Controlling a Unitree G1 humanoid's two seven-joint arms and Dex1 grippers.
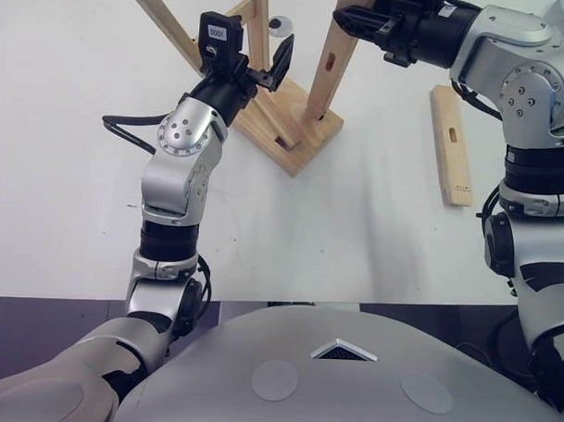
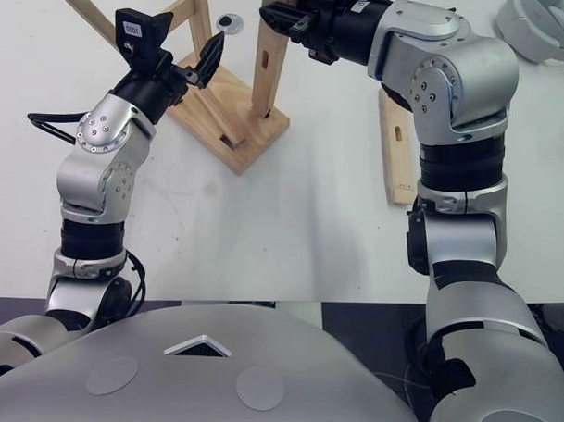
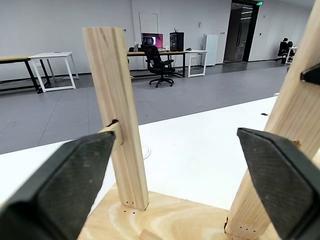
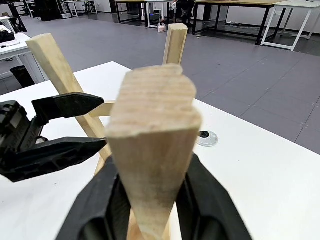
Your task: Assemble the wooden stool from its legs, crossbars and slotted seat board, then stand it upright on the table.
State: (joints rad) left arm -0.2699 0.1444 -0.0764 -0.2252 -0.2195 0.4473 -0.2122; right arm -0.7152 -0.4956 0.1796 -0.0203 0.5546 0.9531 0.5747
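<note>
Wrist view: right end effector (image 4: 150,210) clamps leg (image 4: 152,125); eye view: loose piece (image 1: 450,143)

Small numbered tag (image 1: 218,30) (left wrist camera (image 1: 231,46))

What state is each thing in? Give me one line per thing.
Left end effector: open, holding nothing.
Right end effector: shut on the gripped leg.
Gripped leg: standing on the seat board, held near its top.
Rear leg: upright in the seat board.
Seat board: flat on the table.
Spare leg: lying loose on the table.
</note>
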